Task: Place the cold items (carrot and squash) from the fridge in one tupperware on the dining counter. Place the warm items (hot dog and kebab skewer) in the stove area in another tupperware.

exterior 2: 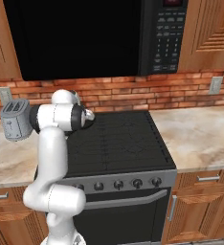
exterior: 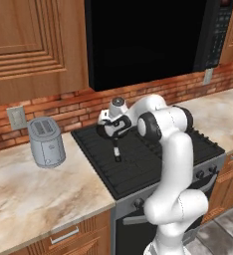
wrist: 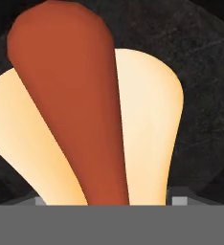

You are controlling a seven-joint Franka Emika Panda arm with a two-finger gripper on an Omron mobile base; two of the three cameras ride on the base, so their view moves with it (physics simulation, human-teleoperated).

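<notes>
Hot dog (wrist: 71,105) fills close hand view, bun halves cut off at the bottom edge, lying on dark round surface (exterior: 153,159). Gripper (exterior: 117,155) down over it; fingertips mostly hidden, grip cannot be told. Toaster (exterior: 46,142) left on counter (exterior: 34,194); microwave (exterior: 148,40) above.

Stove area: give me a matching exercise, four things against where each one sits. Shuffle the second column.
Things:
1. toaster
2. microwave
3. hot dog
4. wall outlet nearest the toaster

Places:
A. mounted above the stove
B. set in the brick wall
C. standing on the counter, left of the stove
D. lying on a dark round surface, close up in the hand view

Pairs: 1-C, 2-A, 3-D, 4-B
</notes>
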